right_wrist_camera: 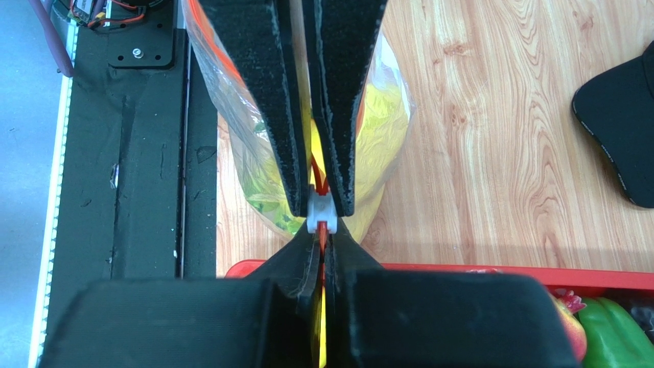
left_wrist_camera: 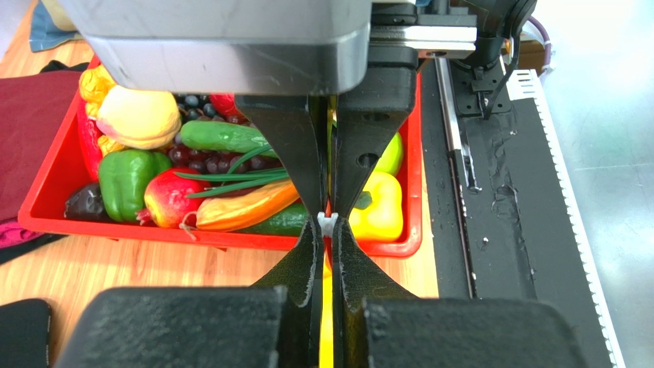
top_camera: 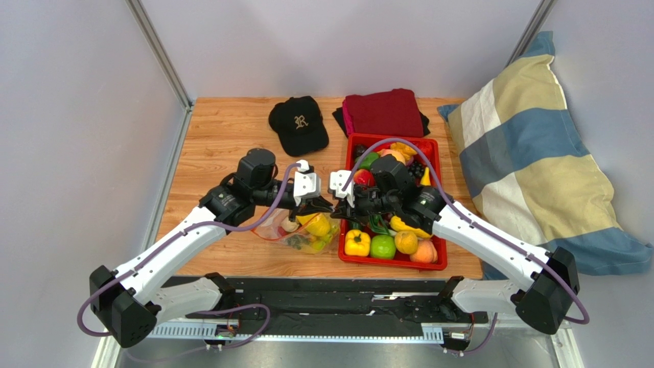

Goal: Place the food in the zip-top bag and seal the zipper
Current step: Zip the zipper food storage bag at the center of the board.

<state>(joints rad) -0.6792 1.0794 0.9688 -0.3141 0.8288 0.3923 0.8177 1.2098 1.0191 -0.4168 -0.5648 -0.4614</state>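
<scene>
The clear zip-top bag [top_camera: 301, 234] lies on the wood left of the red tray, with yellow and green food [top_camera: 317, 225] inside. My two grippers meet tip to tip over its mouth. The left gripper [left_wrist_camera: 328, 231] is shut on the orange-red zipper [right_wrist_camera: 316, 175], at the small white slider [left_wrist_camera: 328, 223]. The right gripper [right_wrist_camera: 322, 239] is shut on the same zipper strip just behind the slider [right_wrist_camera: 321, 214]. Through the bag wall [right_wrist_camera: 230, 107] the yellow food [right_wrist_camera: 381, 126] shows. More food lies in the tray: a green pepper [left_wrist_camera: 127, 180], a yellow pepper [left_wrist_camera: 381, 207], a cucumber [left_wrist_camera: 222, 136].
The red tray [top_camera: 434, 146] of toy produce sits right of the bag, its near rim [left_wrist_camera: 230, 239] just beyond the fingertips. A black cap [top_camera: 298, 124] and a folded dark red cloth [top_camera: 384, 112] lie at the back. A striped pillow [top_camera: 530, 153] fills the right side.
</scene>
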